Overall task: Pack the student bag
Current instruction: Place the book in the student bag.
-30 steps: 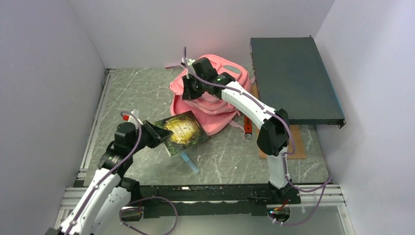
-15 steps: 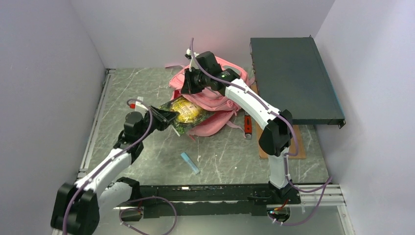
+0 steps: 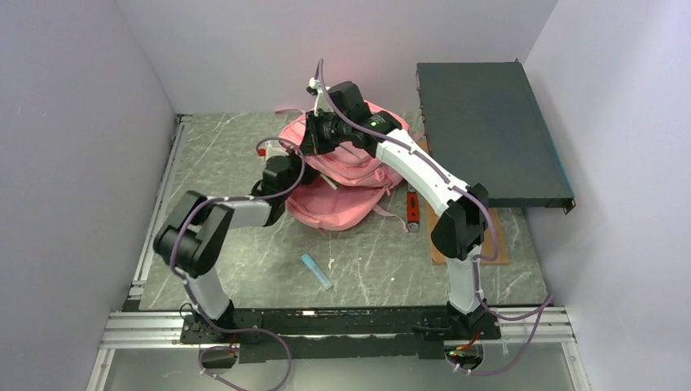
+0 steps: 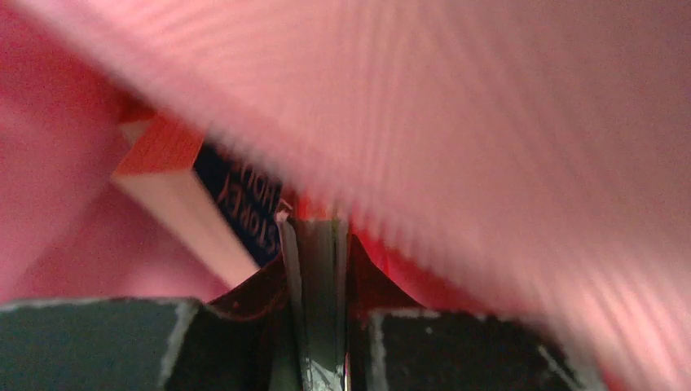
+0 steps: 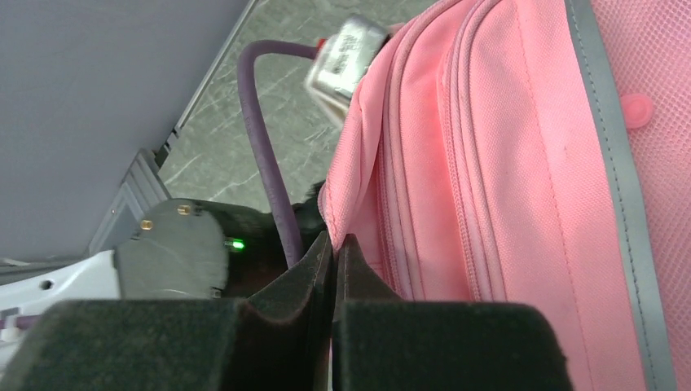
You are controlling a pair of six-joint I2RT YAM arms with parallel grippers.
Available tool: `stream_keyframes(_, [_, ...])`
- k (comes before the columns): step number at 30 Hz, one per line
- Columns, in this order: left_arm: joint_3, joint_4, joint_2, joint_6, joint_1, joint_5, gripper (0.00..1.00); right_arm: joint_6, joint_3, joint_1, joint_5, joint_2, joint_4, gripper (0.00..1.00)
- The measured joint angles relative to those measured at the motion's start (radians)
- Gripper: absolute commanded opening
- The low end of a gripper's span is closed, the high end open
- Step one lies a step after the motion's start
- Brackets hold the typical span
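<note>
The student bag (image 3: 346, 208) is a pink backpack lying at the back middle of the table, its pink cloth filling the left wrist view (image 4: 489, 122). My right gripper (image 5: 334, 240) is shut on the cloth edge of the bag's opening (image 5: 358, 187) and holds it raised, above the bag in the top view (image 3: 316, 145). My left gripper (image 4: 316, 224) reaches inside the opening, shut on the dark edge of a thin book (image 4: 318, 309). Another book (image 4: 183, 204) with an orange cover and dark spine lies inside, just left of it. From above, the left fingertips are hidden in the bag.
A light blue pen-like stick (image 3: 316, 271) lies on the table in front of the bag. A red tool (image 3: 412, 210) lies right of the bag. A dark flat case (image 3: 489, 134) sits at the back right over a brown board (image 3: 499, 240). Walls close in on both sides.
My left arm has swung forward and right, carrying the green-gold book from the open table into the bag's mouth, where only its edge still shows from above. The right gripper has raised the bag's edge slightly.
</note>
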Motion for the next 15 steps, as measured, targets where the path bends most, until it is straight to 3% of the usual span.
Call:
stream_keyframes(2, [0.074,-0.011,0.069,-0.016,-0.02,-0.045,0.02,-0.002,0.0,-0.002,-0.003,0.0,0.0,0.0])
stream_keyframes(3, [0.103,-0.027,0.092,-0.027,-0.028,-0.069,0.08,-0.004,0.0,-0.006,-0.002,0.0,0.0,0.0])
stream_keyframes(8, [0.254,-0.195,0.127,-0.076,-0.044,-0.129,0.79,-0.001,-0.038,-0.051,-0.033,-0.029,0.05,0.0])
stream_keyframes(9, [0.273,-0.233,0.127,-0.092,-0.045,-0.129,0.87,0.001,-0.05,-0.059,-0.044,-0.037,0.061,0.0])
stream_keyframes(11, [0.278,-0.274,0.126,-0.094,-0.05,-0.128,0.98,0.001,-0.088,-0.073,-0.063,-0.068,0.09,0.0])
stream_keyframes(15, [0.27,-0.372,0.101,-0.089,-0.054,-0.101,1.0,0.003,-0.155,-0.099,-0.089,-0.111,0.11,0.0])
